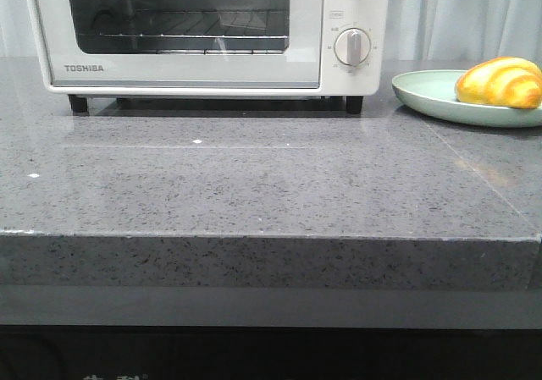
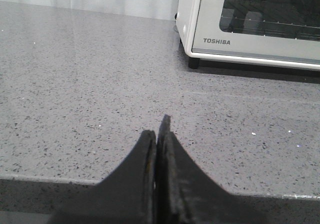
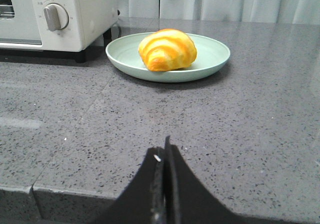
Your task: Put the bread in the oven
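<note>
The bread (image 1: 500,82), a glossy golden-yellow roll with orange-brown stripes, lies on a pale green plate (image 1: 423,94) at the right of the counter; it also shows in the right wrist view (image 3: 166,50). The white Toshiba oven (image 1: 203,33) stands at the back with its glass door closed; it shows too in the left wrist view (image 2: 250,27) and the right wrist view (image 3: 55,17). My left gripper (image 2: 159,129) is shut and empty, low over the counter's front edge. My right gripper (image 3: 164,146) is shut and empty, near the front edge, well short of the plate (image 3: 210,59). Neither gripper shows in the front view.
The grey speckled stone counter (image 1: 254,185) runs from the front edge to the oven's black feet (image 1: 78,103). White curtains (image 1: 457,16) hang behind. The oven's round dial (image 1: 352,46) faces forward beside the plate.
</note>
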